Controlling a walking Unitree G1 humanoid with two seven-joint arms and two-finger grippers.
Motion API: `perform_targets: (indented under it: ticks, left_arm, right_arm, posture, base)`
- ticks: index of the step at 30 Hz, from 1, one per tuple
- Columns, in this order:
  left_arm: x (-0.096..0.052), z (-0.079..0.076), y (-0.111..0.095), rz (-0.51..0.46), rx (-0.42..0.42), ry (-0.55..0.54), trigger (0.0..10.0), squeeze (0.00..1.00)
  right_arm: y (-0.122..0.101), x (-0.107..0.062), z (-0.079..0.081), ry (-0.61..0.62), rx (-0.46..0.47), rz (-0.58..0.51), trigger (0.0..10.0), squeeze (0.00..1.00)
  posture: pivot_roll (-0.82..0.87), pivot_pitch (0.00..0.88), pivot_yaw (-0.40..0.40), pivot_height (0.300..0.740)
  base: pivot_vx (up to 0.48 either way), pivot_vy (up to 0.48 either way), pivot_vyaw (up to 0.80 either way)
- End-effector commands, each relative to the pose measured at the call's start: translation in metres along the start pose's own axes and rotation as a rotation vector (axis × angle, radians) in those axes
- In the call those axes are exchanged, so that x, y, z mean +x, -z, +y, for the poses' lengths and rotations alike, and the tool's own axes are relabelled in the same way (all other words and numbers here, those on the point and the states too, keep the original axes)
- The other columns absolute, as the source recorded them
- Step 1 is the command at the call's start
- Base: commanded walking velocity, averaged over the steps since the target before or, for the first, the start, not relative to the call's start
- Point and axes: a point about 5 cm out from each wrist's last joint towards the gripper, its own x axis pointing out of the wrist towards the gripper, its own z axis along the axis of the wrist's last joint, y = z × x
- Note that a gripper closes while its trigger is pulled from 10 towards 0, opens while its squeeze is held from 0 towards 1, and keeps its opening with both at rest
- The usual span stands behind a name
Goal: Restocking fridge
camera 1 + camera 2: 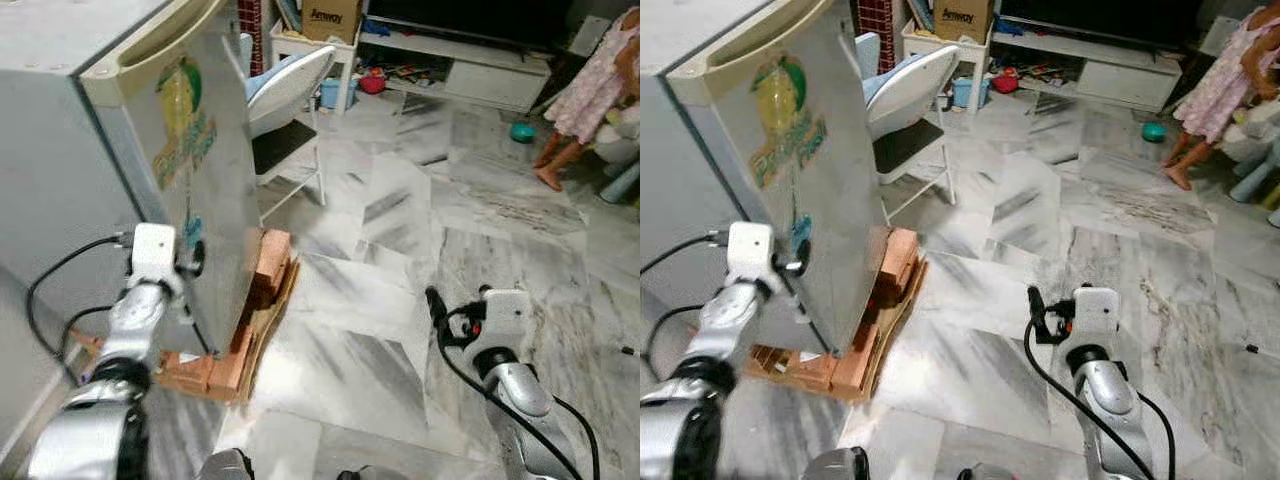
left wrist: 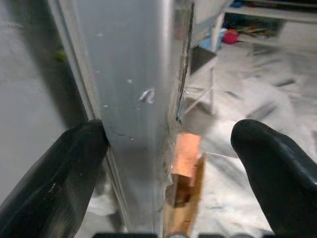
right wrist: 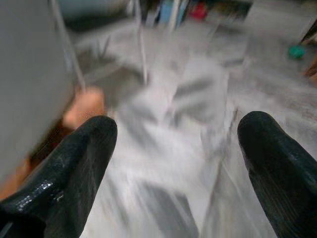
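Observation:
A small silver fridge [image 1: 60, 170] stands at my left, and its door [image 1: 210, 150] carries a yellow-green sticker. My left gripper [image 1: 194, 260] is low at the door's side edge. In the left wrist view the left gripper [image 2: 168, 136] is open, its fingers [image 2: 74, 163] spread wide with the door edge [image 2: 148, 99] between them. My right gripper [image 1: 438, 308] hangs open over the marble floor [image 1: 420, 220] to the right of the fridge, holding nothing. In the right wrist view its fingertips [image 3: 84, 148] stand far apart.
The fridge rests on orange bricks [image 1: 268, 268] and cardboard [image 1: 262, 340]. A white chair [image 1: 288, 88] stands just behind the door. Farther back are a low white shelf [image 1: 470, 70], a cardboard box [image 1: 332, 18] and a teal bowl [image 1: 522, 131]. A person [image 1: 600, 80] is at the far right.

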Motion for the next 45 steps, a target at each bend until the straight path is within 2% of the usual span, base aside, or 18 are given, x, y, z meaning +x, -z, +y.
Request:
perform_targets:
  ticks: [1,2,3,4,5,6,7,8,10,12,14,17,18,21,24,31,38,45]
  left_arm:
    - [0.014,-0.044,-0.039,-0.153,0.076,0.205,10.0,0.00]
    - [0.014,-0.044,-0.039,-0.153,0.076,0.205,10.0,0.00]
    - [0.015,-0.058,-0.045,-0.183,0.077,0.260,10.0,0.00]
    - [0.013,-0.092,-0.056,-0.234,0.082,0.421,10.0,0.00]
    - [0.013,-0.092,-0.056,-0.234,0.082,0.421,10.0,0.00]
    - [0.011,-0.105,-0.058,-0.250,0.089,0.490,10.0,0.00]
    - [-0.008,-0.153,-0.062,-0.291,0.097,0.734,10.0,0.00]
    - [-0.008,-0.153,-0.062,-0.291,0.097,0.734,10.0,0.00]
    - [-0.030,-0.188,-0.065,-0.319,0.076,0.913,10.0,0.00]
    - [-0.046,-0.204,-0.066,-0.331,0.062,1.017,10.0,0.00]
    - [-0.054,-0.210,-0.064,-0.325,0.068,1.073,10.0,0.00]
    - [-0.035,-0.189,-0.058,-0.290,0.098,0.943,10.0,0.00]
    - [-0.022,-0.161,-0.055,-0.255,0.099,0.828,10.0,0.00]
    - [-0.015,-0.119,-0.049,-0.215,0.115,0.693,10.0,0.00]
    - [-0.018,-0.083,-0.041,-0.177,0.096,0.552,10.0,0.00]
    - [-0.040,-0.030,-0.020,-0.153,0.023,0.309,10.0,0.00]
    - [-0.071,-0.002,-0.004,-0.105,0.023,0.176,10.0,0.00]
    - [-0.085,0.002,0.006,-0.070,0.009,0.131,10.0,0.00]
  right_arm:
    - [0.015,-0.002,-0.007,0.018,0.005,0.095,10.0,0.00]
    - [0.015,-0.002,-0.007,0.018,0.005,0.095,10.0,0.00]
    - [0.018,-0.003,-0.008,0.018,0.007,0.113,10.0,0.00]
    - [0.019,-0.003,-0.009,0.009,-0.001,0.122,10.0,0.00]
    - [0.019,-0.003,-0.009,0.009,-0.001,0.122,10.0,0.00]
    - [0.019,-0.003,-0.008,0.005,-0.006,0.119,10.0,0.00]
    - [0.017,-0.001,-0.007,-0.021,-0.028,0.108,10.0,0.00]
    - [0.017,-0.001,-0.007,-0.021,-0.028,0.108,10.0,0.00]
    - [0.016,0.000,-0.007,-0.029,-0.035,0.107,10.0,0.00]
    - [0.016,0.001,-0.008,-0.025,-0.033,0.111,10.0,0.00]
    - [0.016,0.003,-0.008,-0.024,-0.031,0.114,10.0,0.00]
    - [0.017,0.003,-0.007,-0.027,-0.030,0.115,10.0,0.00]
    - [0.018,0.002,-0.005,-0.029,-0.027,0.113,10.0,0.00]
    - [0.017,0.002,-0.004,-0.020,-0.009,0.085,10.0,0.00]
    - [0.011,0.003,-0.001,-0.009,0.023,0.037,10.0,0.00]
    - [-0.009,0.007,0.007,-0.022,0.039,-0.030,10.0,0.00]
    - [-0.025,0.017,0.015,-0.048,-0.009,-0.079,10.0,0.00]
    - [-0.022,0.014,0.012,-0.034,-0.016,-0.071,10.0,0.00]
  posture:
    - [-0.05,0.076,-0.082,0.740]
    - [-0.05,0.076,-0.082,0.740]
    - [-0.05,0.075,-0.083,0.740]
    - [-0.04,0.072,-0.084,0.740]
    - [-0.04,0.072,-0.084,0.740]
    - [-0.04,0.072,-0.083,0.740]
    - [-0.04,0.069,-0.081,0.740]
    - [-0.04,0.069,-0.081,0.740]
    - [-0.04,0.067,-0.080,0.740]
    - [-0.03,0.063,-0.079,0.740]
    - [-0.03,0.060,-0.077,0.740]
    - [-0.03,0.057,-0.074,0.740]
    - [-0.03,0.055,-0.072,0.740]
    - [-0.02,0.053,-0.065,0.740]
    - [-0.02,0.052,-0.059,0.740]
    - [0.02,0.076,-0.073,0.740]
    - [0.04,0.090,-0.081,0.740]
    - [0.02,0.070,-0.082,0.740]
  base:
    - [0.000,0.000,0.00]
    - [0.000,0.000,0.00]
    - [0.000,0.000,0.00]
    - [0.000,0.000,0.00]
    - [0.000,0.000,0.00]
    - [0.000,0.000,0.00]
    - [0.000,0.000,0.00]
    - [0.000,0.000,0.00]
    - [0.000,0.000,0.00]
    - [0.000,0.000,0.00]
    - [0.000,0.000,0.00]
    - [0.000,0.000,0.00]
    - [0.000,0.000,0.00]
    - [0.000,0.000,0.00]
    - [0.000,0.000,0.00]
    - [0.000,0.000,0.00]
    - [0.116,-0.238,0.00]
    - [0.350,-0.323,-0.46]
